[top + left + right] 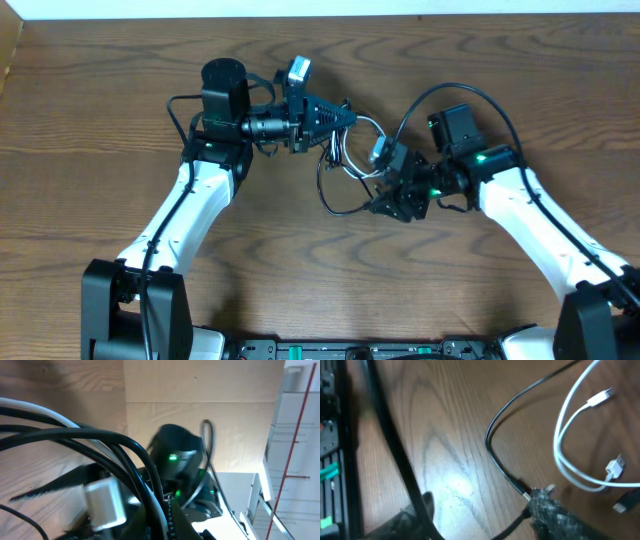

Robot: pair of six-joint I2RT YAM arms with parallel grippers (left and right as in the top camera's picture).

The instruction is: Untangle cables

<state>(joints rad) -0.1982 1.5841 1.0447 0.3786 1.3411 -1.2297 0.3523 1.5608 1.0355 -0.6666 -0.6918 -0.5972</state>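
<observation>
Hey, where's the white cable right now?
In the overhead view, the white cable sits mid-table, in the gap between the left gripper and the right gripper. It is just right of the black cable loop.

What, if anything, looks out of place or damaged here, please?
Nothing looks damaged or spilled. The only oddity: in the left wrist view the white cable and several black cords hang right across the lens, hiding part of the scene.
</observation>
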